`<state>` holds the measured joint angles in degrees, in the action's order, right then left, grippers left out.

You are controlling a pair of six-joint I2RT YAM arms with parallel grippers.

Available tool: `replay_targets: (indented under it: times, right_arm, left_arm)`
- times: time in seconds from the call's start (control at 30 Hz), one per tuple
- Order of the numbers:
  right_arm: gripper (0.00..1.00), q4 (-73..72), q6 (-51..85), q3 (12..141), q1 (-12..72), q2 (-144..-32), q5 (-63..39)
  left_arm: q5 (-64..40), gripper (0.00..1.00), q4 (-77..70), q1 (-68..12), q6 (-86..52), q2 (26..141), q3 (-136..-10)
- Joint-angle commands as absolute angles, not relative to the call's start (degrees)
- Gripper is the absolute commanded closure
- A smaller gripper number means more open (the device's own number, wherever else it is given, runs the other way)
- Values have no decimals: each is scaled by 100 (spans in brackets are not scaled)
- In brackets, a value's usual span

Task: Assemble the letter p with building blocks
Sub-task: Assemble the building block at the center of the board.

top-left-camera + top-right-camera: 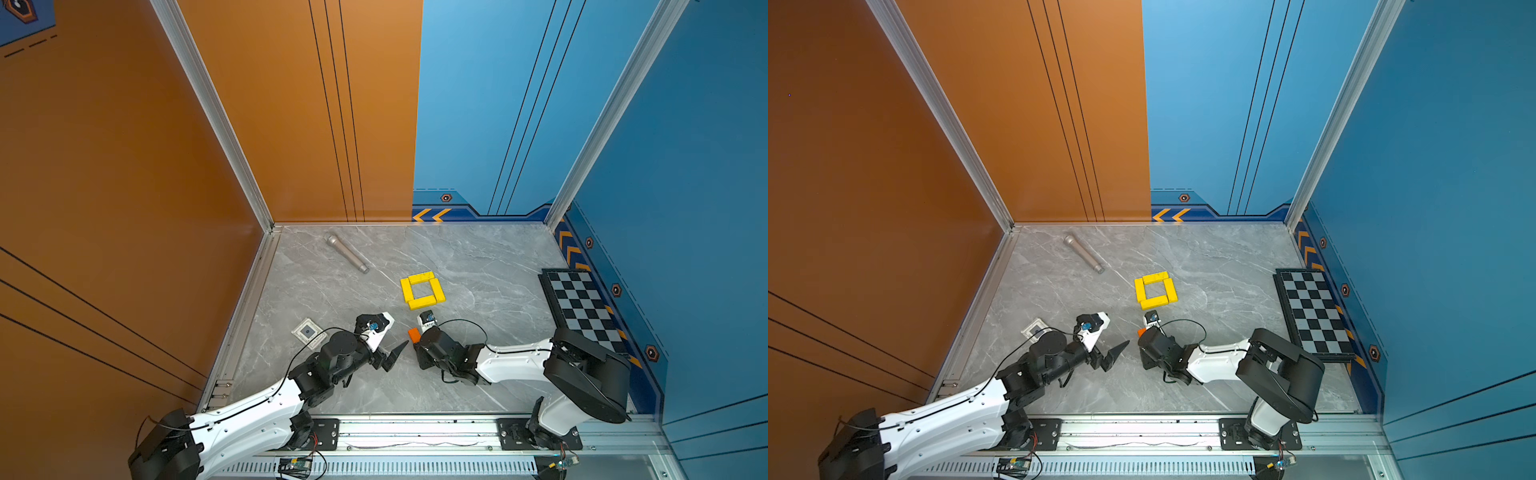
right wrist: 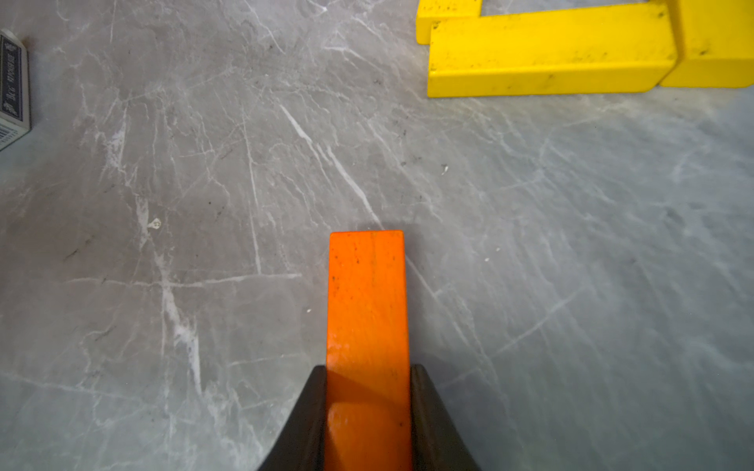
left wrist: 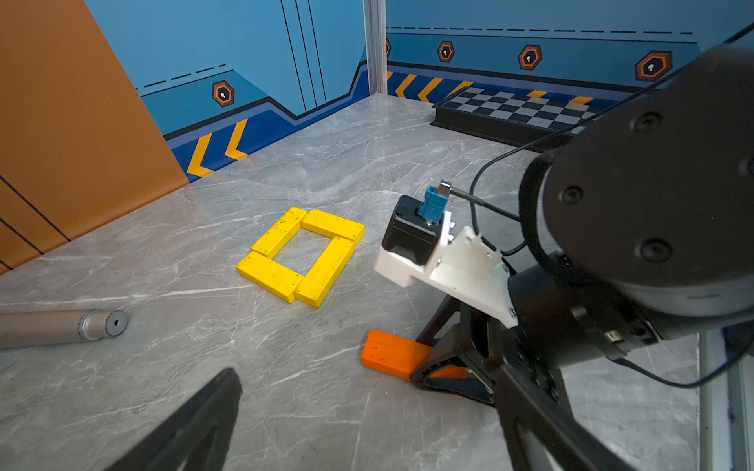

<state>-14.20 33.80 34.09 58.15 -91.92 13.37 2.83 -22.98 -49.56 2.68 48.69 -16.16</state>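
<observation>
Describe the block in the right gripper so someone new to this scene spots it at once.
On the grey marble table, find the square of four yellow blocks near the middle. On the robot's side of it, the right gripper is shut on one block. It is the only orange one, and it does not touch the square.

I work in a robot lab test cell. Printed orange wall panels [image 1: 124,166] and blue wall panels [image 1: 478,104], framed by aluminium posts [image 1: 216,112], box in a grey marble-look tabletop [image 1: 478,257]. My arm bases bolt to a slotted rail [image 1: 415,432] at 6 o'clock, and a checkerboard [image 1: 582,307] lies at 3 o'clock.
</observation>
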Motion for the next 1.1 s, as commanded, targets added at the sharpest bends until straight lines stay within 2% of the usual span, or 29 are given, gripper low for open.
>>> replay_targets:
  times: [0.0, 1.07]
  right_arm:
    - [80, -839, 3583, 3279, 5692, -9527, 1518]
    - [79, -1037, 3169, 3761, 4937, -10395, 1274]
  left_arm:
    - [387, 1, -2382, -4941, 257, 4792, -1545]
    - [404, 1, -2389, -4927, 272, 4869, -1555]
